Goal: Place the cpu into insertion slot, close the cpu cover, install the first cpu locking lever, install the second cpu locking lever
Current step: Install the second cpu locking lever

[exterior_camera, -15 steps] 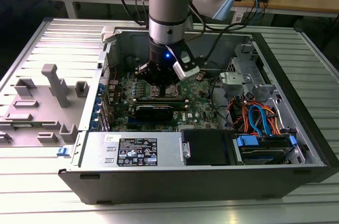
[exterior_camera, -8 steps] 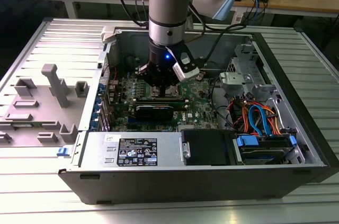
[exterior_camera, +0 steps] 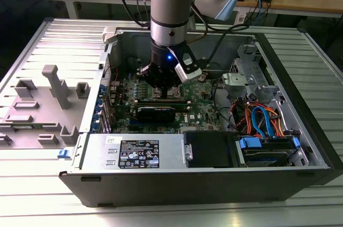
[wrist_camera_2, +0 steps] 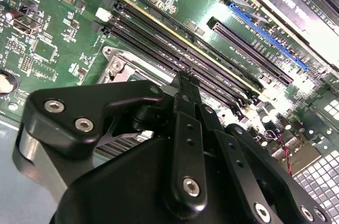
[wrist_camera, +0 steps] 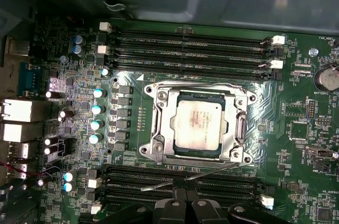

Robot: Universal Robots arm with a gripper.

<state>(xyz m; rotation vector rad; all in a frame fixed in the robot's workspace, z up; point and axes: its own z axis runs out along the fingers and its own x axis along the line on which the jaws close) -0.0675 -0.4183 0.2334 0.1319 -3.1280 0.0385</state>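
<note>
The cpu (wrist_camera: 199,123), a small flat square chip with a dull silver-grey metal top, lies in the centre of the first wrist view, already seated in the insertion slot (wrist_camera: 177,98), the square socket with a thin metal rim on the green circuit board. The cpu cover (wrist_camera: 164,123), a thin silvery metal frame plate with a cut-out middle, appears to lie flat around the chip, so the first two steps look done. A thin metal locking lever (wrist_camera: 196,175) runs slantwise just below the socket, over the long black memory slots (wrist_camera: 185,187) in the lower middle of the frame, with its end close to the gripper's tips; it looks unlatched, though I cannot tell whether the tips touch it. A second lever seems to run along the socket's upper edge, and whether it is hooked down is not clear. The levers therefore appear to be what is left. The black gripper (wrist_camera: 183,203) shows at the bottom centre of the first wrist view, and its fingers (wrist_camera_2: 186,97) in the second wrist view come together to a narrow point with nothing visibly between them. In the exterior view the grey robot arm (exterior_camera: 170,1) reaches straight down from the upper middle of the frame into the open computer case (exterior_camera: 300,176), its gripper just above the socket.
</note>
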